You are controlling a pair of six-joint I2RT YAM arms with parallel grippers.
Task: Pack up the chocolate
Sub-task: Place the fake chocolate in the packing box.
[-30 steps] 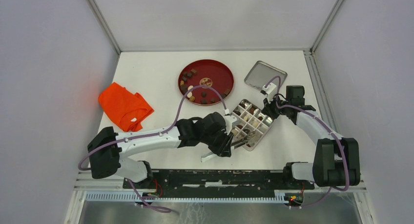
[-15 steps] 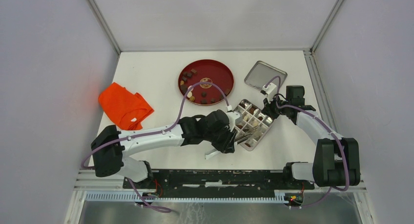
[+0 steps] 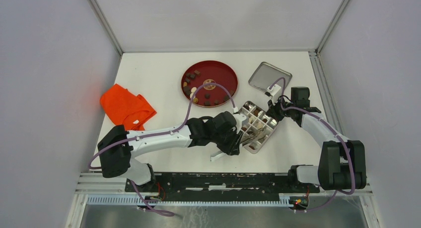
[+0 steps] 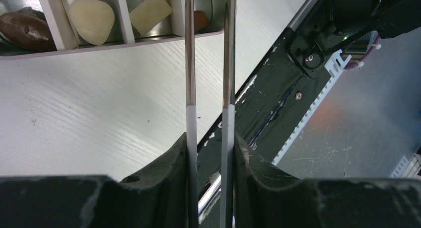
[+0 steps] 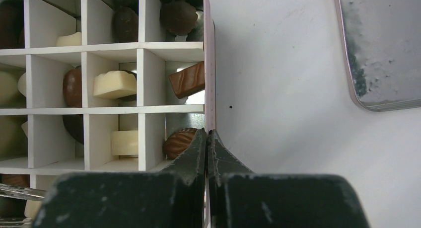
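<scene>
Left arm has swung further right; left gripper squeezes the tweezers, tips over the tin ahead. Right gripper pinches the tin's rim, chocolate in cells beside it. Risk: blades snag a divider, yanking the tin loose or spilling pieces.

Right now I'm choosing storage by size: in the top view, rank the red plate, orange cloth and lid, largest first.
1. red plate
2. orange cloth, nearly as big, so that order is unsure
3. lid, clearly smallest
</scene>
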